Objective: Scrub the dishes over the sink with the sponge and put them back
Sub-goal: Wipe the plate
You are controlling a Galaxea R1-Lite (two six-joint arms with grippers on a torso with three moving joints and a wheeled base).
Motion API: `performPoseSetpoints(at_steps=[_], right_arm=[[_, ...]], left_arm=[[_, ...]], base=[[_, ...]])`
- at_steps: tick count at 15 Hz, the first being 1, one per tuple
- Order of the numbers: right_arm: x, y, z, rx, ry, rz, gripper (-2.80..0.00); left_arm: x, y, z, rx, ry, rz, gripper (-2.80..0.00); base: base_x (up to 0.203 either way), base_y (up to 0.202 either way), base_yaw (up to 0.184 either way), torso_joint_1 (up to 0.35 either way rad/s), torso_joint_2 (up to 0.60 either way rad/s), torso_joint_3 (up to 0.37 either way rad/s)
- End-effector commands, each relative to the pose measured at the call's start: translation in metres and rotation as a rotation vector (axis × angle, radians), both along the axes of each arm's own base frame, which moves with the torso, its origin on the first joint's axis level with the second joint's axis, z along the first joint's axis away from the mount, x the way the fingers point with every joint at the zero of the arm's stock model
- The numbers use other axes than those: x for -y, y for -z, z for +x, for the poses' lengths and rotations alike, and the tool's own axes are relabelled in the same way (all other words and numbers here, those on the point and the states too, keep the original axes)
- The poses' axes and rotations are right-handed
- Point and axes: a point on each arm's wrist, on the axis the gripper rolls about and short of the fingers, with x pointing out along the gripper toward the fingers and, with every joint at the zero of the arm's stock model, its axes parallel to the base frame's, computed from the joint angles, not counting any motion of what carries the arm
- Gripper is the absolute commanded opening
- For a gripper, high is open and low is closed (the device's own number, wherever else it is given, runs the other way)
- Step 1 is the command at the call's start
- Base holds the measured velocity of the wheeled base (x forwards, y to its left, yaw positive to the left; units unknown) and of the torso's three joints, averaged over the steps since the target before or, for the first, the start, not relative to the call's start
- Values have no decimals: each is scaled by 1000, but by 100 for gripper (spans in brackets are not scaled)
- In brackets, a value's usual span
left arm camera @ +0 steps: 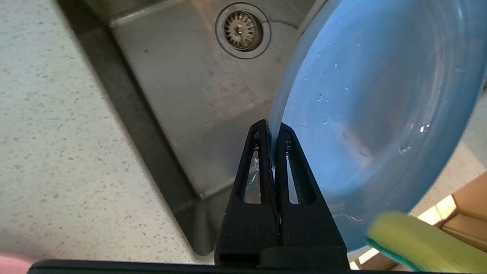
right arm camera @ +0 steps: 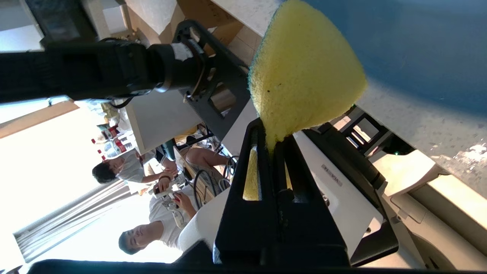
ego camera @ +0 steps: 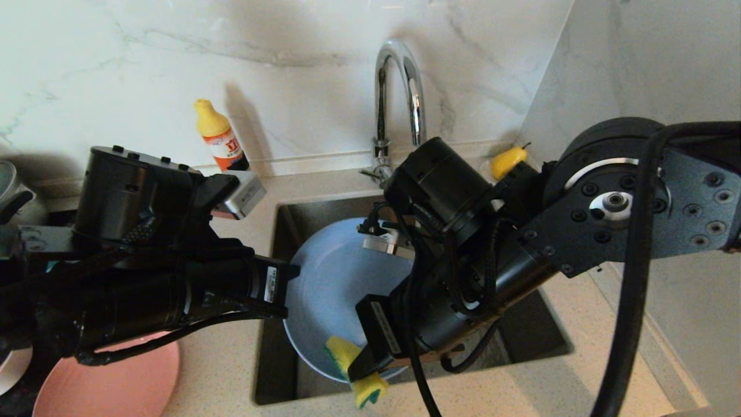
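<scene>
The large blue plate [ego camera: 333,284] is held tilted over the steel sink [ego camera: 271,370]. My left gripper [ego camera: 291,282] is shut on its left rim. In the left wrist view the gripper [left arm camera: 272,127] pinches the plate [left arm camera: 373,95] by its edge, with water drops on the plate's face. My right gripper [ego camera: 360,365] is shut on the yellow and green sponge [ego camera: 343,350], which lies against the plate's lower rim. In the right wrist view the gripper [right arm camera: 272,133] squeezes the sponge [right arm camera: 304,76] beside the plate [right arm camera: 411,42]. A pink plate [ego camera: 116,382] rests on the counter at lower left.
A chrome gooseneck faucet [ego camera: 399,87] rises behind the sink. An orange detergent bottle [ego camera: 220,136] stands at the back left, and a yellow pear [ego camera: 508,162] sits at the back right. The drain strainer [left arm camera: 242,29] lies in the basin floor. A pot's edge [ego camera: 8,191] shows at far left.
</scene>
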Motion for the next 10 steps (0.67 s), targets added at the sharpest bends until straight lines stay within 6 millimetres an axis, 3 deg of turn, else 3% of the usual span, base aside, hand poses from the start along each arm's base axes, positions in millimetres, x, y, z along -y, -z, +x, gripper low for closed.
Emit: performPoseSetpoints(at_steps=[1,5,10], right_arm=[[-4,6,4,-13,2,-11,-280],[-11,1,12,-2,16,14,-280],[-4,5,27,-6,75,-6,-280]], left_arm=[[4,3,0,-8,12,5,-280],[2,7,-3,-18,12,13,-280],[4,8,-4,34,18,-14,-280]], base=[[0,0,0,0,0,0],[0,0,0,0,0,0],[0,0,0,0,0,0]])
